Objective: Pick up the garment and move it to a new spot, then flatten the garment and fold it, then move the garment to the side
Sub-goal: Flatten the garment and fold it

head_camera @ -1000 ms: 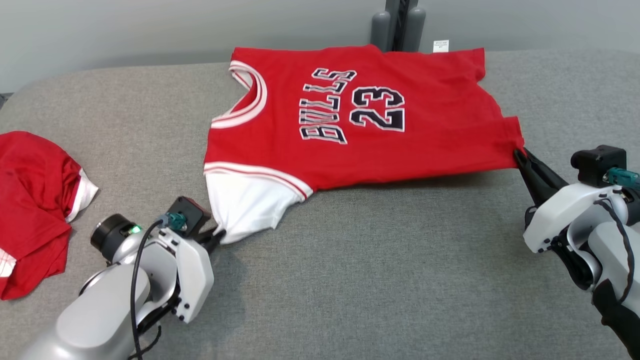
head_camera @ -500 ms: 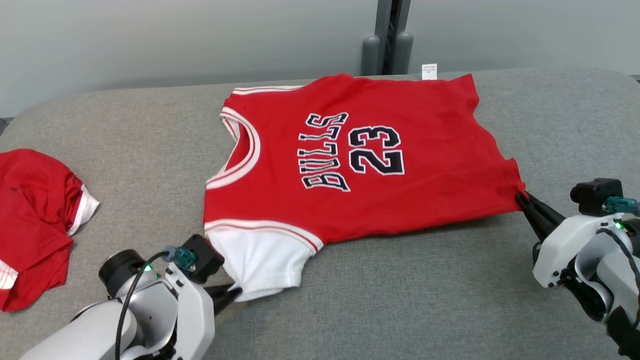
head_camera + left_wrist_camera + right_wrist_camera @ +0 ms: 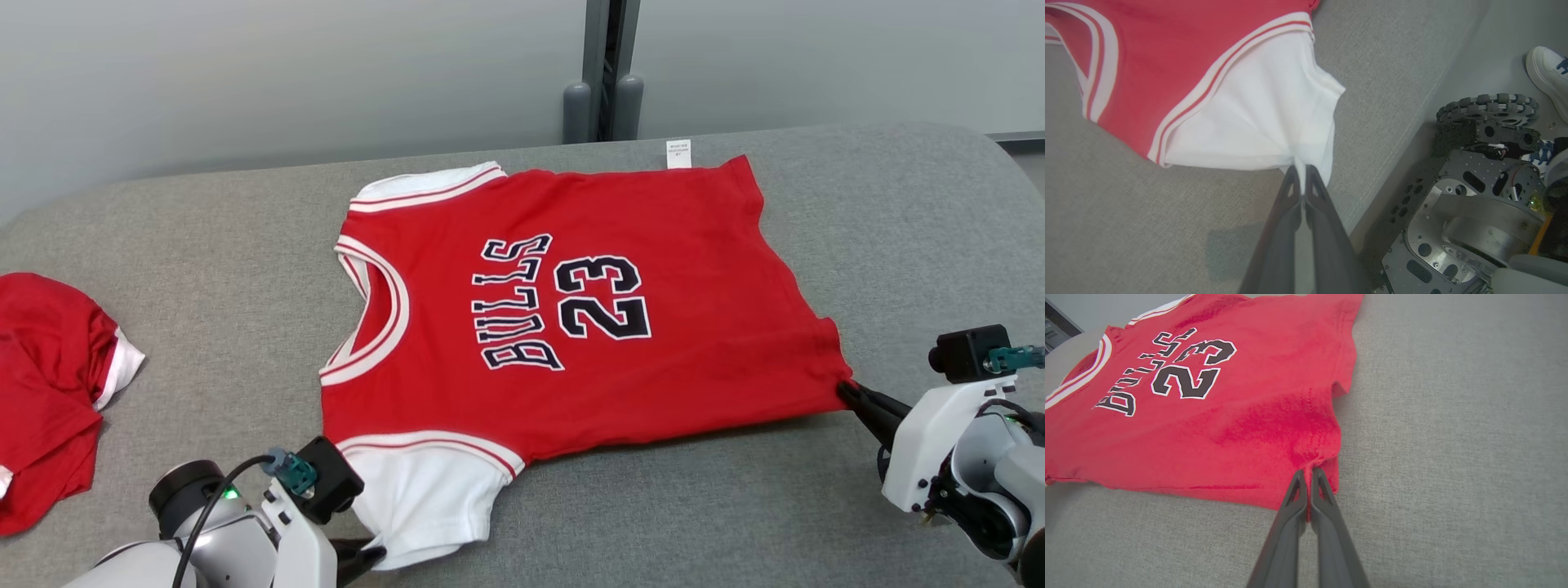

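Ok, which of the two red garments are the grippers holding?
The spread-out Bulls 23 jersey: left gripper pinches its white sleeve, right gripper its hem corner. The crumpled red garment lies apart, untouched.

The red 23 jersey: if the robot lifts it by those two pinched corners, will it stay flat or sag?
Probably sag: the garment puckers where the left gripper pinches its white sleeve and the right gripper its hem corner, so it is floppy. It lies thin on the grey surface, so likely light. Such small pinches might slip.
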Motion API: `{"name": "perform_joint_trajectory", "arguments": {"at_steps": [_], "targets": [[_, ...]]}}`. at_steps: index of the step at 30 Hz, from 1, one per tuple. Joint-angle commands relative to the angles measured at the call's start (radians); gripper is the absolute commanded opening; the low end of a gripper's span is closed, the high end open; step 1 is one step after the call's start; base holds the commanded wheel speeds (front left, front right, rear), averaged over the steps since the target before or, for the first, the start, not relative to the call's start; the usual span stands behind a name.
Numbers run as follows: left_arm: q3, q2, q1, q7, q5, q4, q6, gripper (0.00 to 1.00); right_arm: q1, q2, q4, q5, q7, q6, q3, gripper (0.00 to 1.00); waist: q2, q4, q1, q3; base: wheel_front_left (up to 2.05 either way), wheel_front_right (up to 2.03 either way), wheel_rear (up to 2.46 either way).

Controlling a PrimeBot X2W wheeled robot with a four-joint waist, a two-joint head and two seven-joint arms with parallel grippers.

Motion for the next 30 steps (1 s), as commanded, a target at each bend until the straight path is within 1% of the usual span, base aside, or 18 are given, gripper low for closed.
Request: {"name": "perform_joint_trajectory", "arguments": {"at_steps": [1,6,9,12,13,30], "targets": [[-0.003,0.018,0.018,0.017,-0.017,-0.020,0.007,0.00,0.016,-0.024,-0.022,0.033,0.024,-0.001,0.014,0.00,0.0000,-0.006,0.0000,-0.006,0.00,0.00,0.00],[-0.008,0.051,0.038,0.054,-0.046,-0.069,0.023,0.00,0.024,-0.070,-0.065,0.102,0.080,-0.001,0.041,0.00,0.0000,-0.015,0.0000,-0.018,0.00,0.00,0.00],[-0.012,0.069,0.049,0.072,-0.059,-0.094,0.032,0.00,0.024,-0.089,-0.086,0.129,0.107,-0.001,0.055,0.00,0.0000,-0.020,0.0000,-0.023,0.00,0.00,0.00],[-0.014,0.076,0.056,0.085,-0.071,-0.113,0.037,0.00,0.031,-0.102,-0.099,0.149,0.133,-0.001,0.067,0.00,0.0000,-0.022,0.0000,-0.024,0.00,0.00,0.00],[-0.016,0.084,0.058,0.095,-0.079,-0.130,0.044,0.00,0.036,-0.115,-0.112,0.165,0.159,-0.001,0.074,0.00,0.0000,-0.024,0.0000,-0.025,0.00,0.00,0.00],[-0.041,0.128,0.102,0.159,-0.142,-0.244,0.071,0.00,0.088,-0.191,-0.184,0.246,0.338,-0.001,0.117,0.00,0.0000,-0.031,0.0000,-0.045,0.00,0.00,0.00]]}}
